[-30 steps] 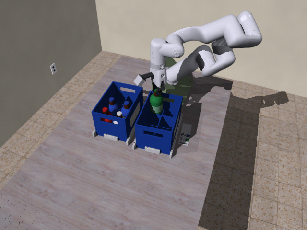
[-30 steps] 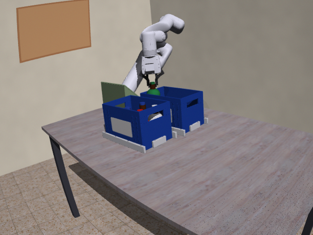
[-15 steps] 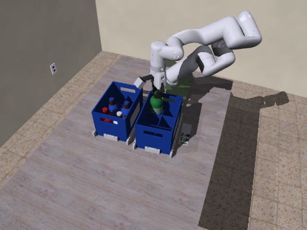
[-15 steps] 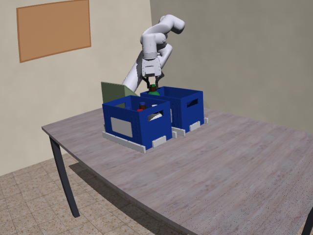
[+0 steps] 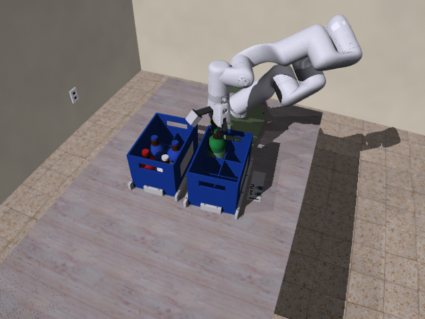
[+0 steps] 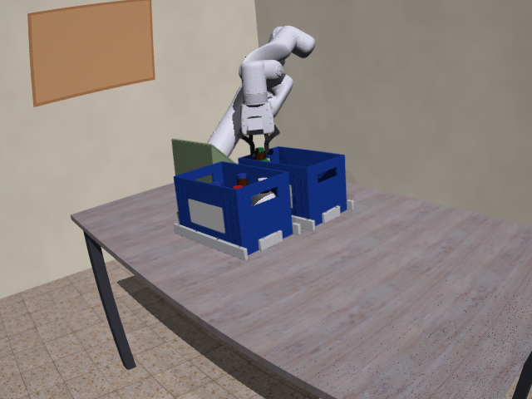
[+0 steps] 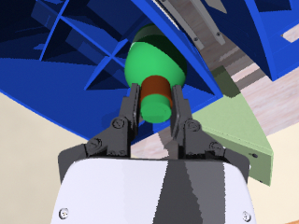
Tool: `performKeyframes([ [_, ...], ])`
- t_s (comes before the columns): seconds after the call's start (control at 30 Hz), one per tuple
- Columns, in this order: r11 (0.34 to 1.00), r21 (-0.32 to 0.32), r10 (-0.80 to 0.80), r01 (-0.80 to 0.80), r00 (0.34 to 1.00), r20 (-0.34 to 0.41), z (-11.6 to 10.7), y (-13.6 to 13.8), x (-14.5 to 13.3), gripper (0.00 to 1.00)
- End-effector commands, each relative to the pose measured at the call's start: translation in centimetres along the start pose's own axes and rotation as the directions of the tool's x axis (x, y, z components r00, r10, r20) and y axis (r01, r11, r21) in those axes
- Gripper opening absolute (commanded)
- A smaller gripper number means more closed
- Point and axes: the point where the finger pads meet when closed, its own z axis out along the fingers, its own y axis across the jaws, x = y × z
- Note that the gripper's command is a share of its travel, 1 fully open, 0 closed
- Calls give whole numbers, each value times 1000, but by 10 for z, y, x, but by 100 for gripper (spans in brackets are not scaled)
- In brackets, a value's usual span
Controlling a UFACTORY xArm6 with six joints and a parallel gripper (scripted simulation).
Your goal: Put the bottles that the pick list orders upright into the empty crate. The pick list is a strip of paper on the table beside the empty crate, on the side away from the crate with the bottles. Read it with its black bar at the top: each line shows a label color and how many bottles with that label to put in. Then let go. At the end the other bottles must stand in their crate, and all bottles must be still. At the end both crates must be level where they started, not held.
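My gripper is shut on the brown neck of a green bottle. The bottle is upright, partly down in the rear left compartment of the right crate; its base is hidden. That crate's other visible compartments are empty. The left crate holds two blue bottles, a red bottle and a white-capped bottle. The pick list lies right of the right crate, showing 2 beside blue and 1 beside green; its black bar faces the front.
White stops line the crate bases on the table. Only a narrow gap separates the crates. A green angled panel stands behind them by the arm's base. Crate walls rise close around the held bottle.
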Motion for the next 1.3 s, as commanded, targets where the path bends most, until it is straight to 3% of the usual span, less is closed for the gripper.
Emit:
performKeyframes([
  [0.0,1000,0,-1,1,1000,-4,2,0,1,0],
  [1.27,1000,0,-1,1,1000,-4,6,0,1,0],
])
